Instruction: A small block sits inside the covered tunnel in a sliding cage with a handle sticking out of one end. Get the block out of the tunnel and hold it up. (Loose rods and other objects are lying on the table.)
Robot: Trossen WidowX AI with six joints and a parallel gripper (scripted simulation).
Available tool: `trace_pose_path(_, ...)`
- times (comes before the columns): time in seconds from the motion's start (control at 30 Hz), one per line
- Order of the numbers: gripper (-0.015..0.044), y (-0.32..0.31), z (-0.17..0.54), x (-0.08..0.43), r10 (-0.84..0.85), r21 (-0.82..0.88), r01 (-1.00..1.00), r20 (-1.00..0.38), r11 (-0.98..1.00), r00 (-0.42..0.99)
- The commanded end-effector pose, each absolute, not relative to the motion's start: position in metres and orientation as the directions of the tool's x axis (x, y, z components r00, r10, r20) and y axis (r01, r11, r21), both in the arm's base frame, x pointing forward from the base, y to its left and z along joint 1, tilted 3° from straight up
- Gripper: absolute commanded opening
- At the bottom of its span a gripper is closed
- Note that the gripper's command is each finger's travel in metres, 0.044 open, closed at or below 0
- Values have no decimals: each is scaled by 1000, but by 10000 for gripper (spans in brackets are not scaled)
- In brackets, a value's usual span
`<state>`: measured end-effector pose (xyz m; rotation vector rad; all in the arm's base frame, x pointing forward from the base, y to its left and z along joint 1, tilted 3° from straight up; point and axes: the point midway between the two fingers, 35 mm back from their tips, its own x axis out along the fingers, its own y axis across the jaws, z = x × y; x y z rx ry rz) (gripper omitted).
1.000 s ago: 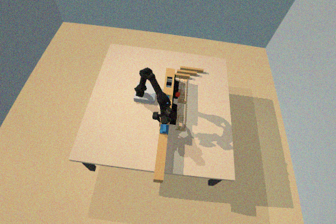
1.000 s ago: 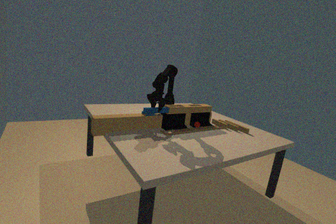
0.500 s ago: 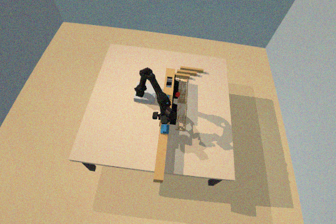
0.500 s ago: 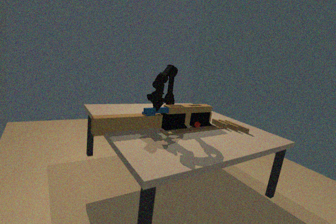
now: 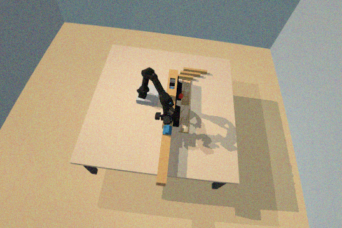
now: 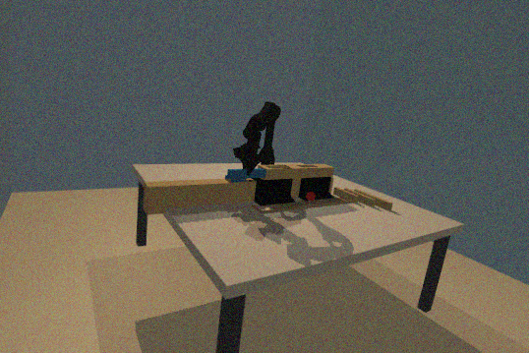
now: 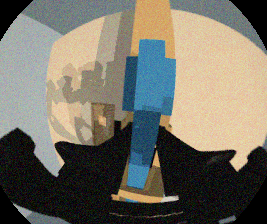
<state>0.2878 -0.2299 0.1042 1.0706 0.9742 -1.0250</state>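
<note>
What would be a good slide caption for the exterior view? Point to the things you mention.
The black hand (image 6: pixel 250 172) grips the blue handle (image 6: pixel 238 175) beside the wooden tunnel (image 6: pixel 298 183).

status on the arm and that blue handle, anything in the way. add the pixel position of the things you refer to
gripper (image 5: pixel 170 120) (image 6: pixel 250 172) (image 7: pixel 144 125) shut on blue handle (image 5: pixel 167 129) (image 6: pixel 239 175) (image 7: pixel 154 75); small block not identifiable in any view; loose rods (image 5: pixel 194 70) (image 6: pixel 369 198) off at the cage's far end, clear of the gripper

From my seat I see a matte black six-joint arm (image 5: pixel 159 89) (image 6: pixel 257 128) of thick, angular segments with bulky, rounded joint housings; a black parallel-jaw gripper (image 5: pixel 168 118) (image 6: pixel 250 170) (image 7: pixel 144 125) tips it, its broad dark fingers tapering to pointed ends, with blunt knobbed shapes standing outboard of them in my wrist view; cables, screws or lettering I can't make out through the grain.
</note>
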Motion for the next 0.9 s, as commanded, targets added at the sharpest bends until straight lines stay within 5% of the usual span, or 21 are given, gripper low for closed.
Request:
trace_pose_path(0.0, 0, -206, 101, 290, -138, 221, 960, -960, 174, 246)
trace_pose_path(0.73, 0, -176, 97, 283, -132, 219, 960, -961, 174, 243)
trace_pose_path(0.87, 105, -206, 105, 283, -220, 224, 965, -943, 140, 251)
